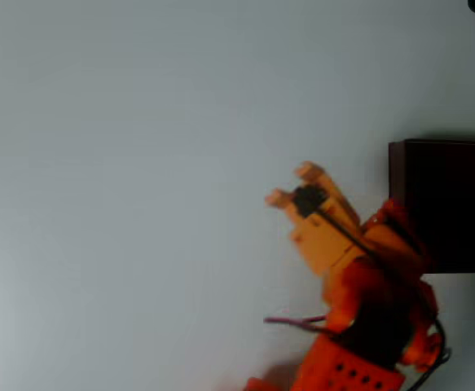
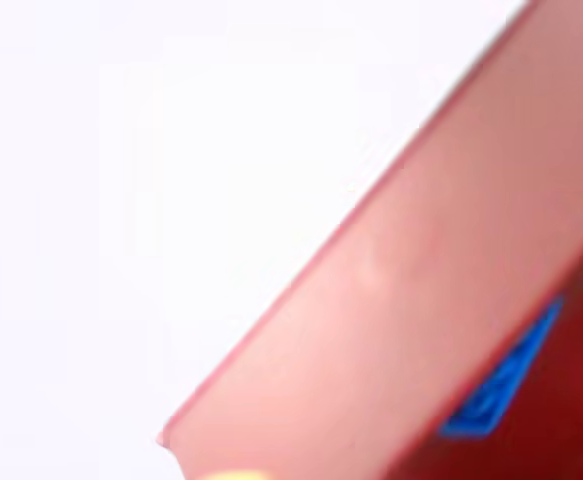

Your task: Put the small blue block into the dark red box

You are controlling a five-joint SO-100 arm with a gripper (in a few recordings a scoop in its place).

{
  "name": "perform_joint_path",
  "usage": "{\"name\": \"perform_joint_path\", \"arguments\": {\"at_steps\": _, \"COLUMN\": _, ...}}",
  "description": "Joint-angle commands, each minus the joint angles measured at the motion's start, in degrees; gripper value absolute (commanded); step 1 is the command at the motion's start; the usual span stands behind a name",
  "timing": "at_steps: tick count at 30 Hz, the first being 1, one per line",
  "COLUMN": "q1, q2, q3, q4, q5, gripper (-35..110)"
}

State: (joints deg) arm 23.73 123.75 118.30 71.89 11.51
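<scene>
**Overhead view: block already inside the box, arm beside it**

Overhead view gives you the white table [image 1: 139,163] as the largest thing, pale and even across most of the picture. Next in size is the dark red box [image 1: 449,204], cut off by the right edge, its interior nearly black and its left wall a thin maroon line. In the wrist view that same box [image 2: 421,300] runs diagonally across the lower right as a broad, blurred pinkish-red wall, with white table to its left.

Your orange arm [image 1: 376,318] rises from the bottom edge, just left of the box and overlapping its lower left corner in the overhead view. The gripper [image 1: 290,186] points up and to the left, away from the box, over bare table. Its two pale fingertips stand slightly apart with nothing between them, so the jaws read as released.

Smallest is the small blue block [image 2: 501,375], which you see in the wrist view lying inside the box, just beyond the wall.
</scene>
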Motion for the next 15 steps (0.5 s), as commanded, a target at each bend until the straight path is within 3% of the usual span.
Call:
{"name": "perform_joint_path", "arguments": {"at_steps": 1, "q1": -8.96, "q2": 15.56, "q3": 7.91, "q4": 0.97, "q5": 0.97, "gripper": 7}}
{"name": "perform_joint_path", "arguments": {"at_steps": 8, "q1": -26.89, "q2": 40.69, "q3": 27.25, "q4": -2.11, "q5": -4.66, "gripper": 0}}
{"name": "perform_joint_path", "arguments": {"at_steps": 15, "q1": -35.42, "q2": 52.65, "q3": 37.53, "q4": 4.22, "q5": -11.07, "gripper": 0}}
